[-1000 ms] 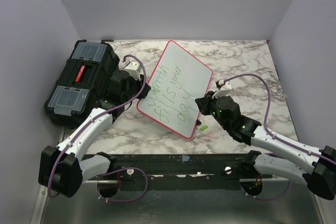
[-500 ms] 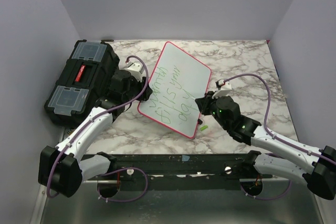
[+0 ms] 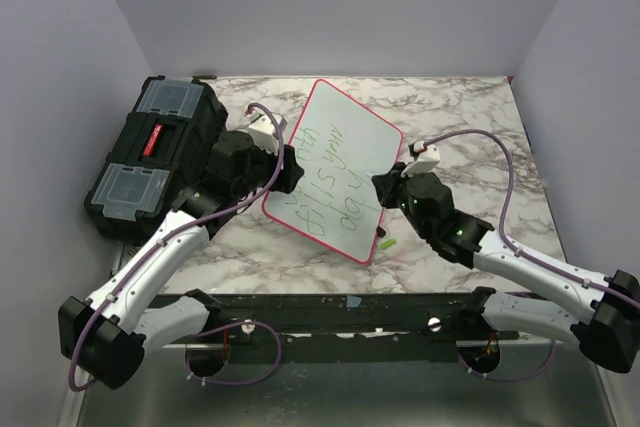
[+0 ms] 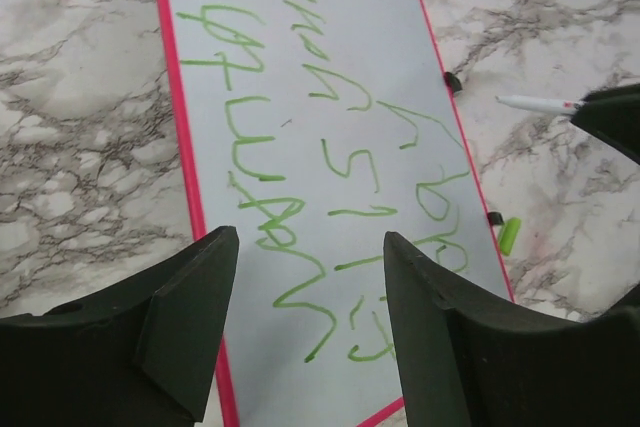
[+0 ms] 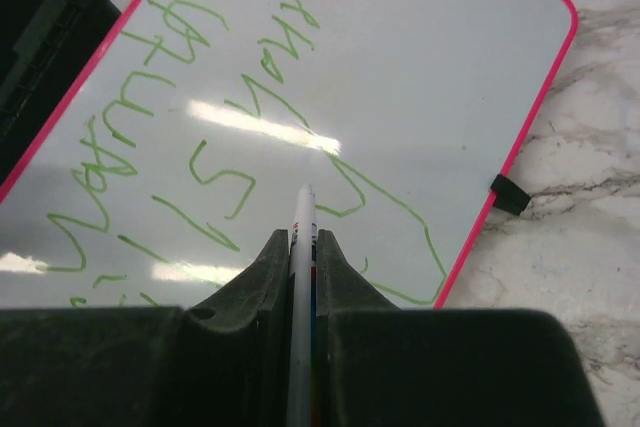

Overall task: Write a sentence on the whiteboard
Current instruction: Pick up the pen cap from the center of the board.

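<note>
The whiteboard [image 3: 340, 162] with its red-pink rim lies tilted on the marble table; it also shows in the left wrist view [image 4: 330, 67] and the right wrist view [image 5: 430, 57]. The sentence [image 3: 325, 182] is green lettering in three lines [image 4: 300, 147] [image 5: 220, 137]. My right gripper [image 3: 385, 187] [image 5: 302, 239] is shut on a white marker [image 5: 301, 247], held over the board's right edge near the last line. My left gripper [image 3: 285, 169] [image 4: 305, 277] is open and empty over the board's left edge.
A black toolbox [image 3: 155, 157] with clear lid compartments stands at the left, just behind my left arm. A green marker cap [image 3: 387, 244] [image 4: 510, 236] lies on the table by the board's near right edge. Grey walls close three sides.
My left gripper has lifted, staying by the board's left edge. My right gripper with the marker has lifted and shifted slightly back along the board's right edge.
</note>
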`<state>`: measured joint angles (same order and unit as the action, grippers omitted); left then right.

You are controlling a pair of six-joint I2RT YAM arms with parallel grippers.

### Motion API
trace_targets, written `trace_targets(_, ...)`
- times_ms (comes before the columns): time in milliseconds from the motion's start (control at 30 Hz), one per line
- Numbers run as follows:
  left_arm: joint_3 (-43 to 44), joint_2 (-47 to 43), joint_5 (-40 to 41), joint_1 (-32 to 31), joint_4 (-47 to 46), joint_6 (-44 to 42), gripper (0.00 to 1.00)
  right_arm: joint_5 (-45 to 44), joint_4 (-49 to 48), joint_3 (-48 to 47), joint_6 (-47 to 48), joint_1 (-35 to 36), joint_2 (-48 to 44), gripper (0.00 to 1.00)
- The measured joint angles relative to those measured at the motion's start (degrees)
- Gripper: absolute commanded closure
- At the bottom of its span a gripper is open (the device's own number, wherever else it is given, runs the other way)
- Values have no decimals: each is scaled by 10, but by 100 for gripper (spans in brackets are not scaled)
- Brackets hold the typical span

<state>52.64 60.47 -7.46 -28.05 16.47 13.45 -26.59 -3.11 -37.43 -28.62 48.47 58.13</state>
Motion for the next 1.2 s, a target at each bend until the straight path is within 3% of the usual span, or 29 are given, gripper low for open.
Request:
trace_targets(433, 20, 21, 7, -132, 3, -1, 42, -20, 20, -100, 33, -45, 58, 99)
trace_targets(700, 27, 91, 15, -201, -26, 26, 55, -33, 33, -151, 39, -77, 60, 99)
trace_targets(1200, 118, 284, 3, -319, -70, 53, 56, -83, 71, -170, 43, -80, 36, 99)
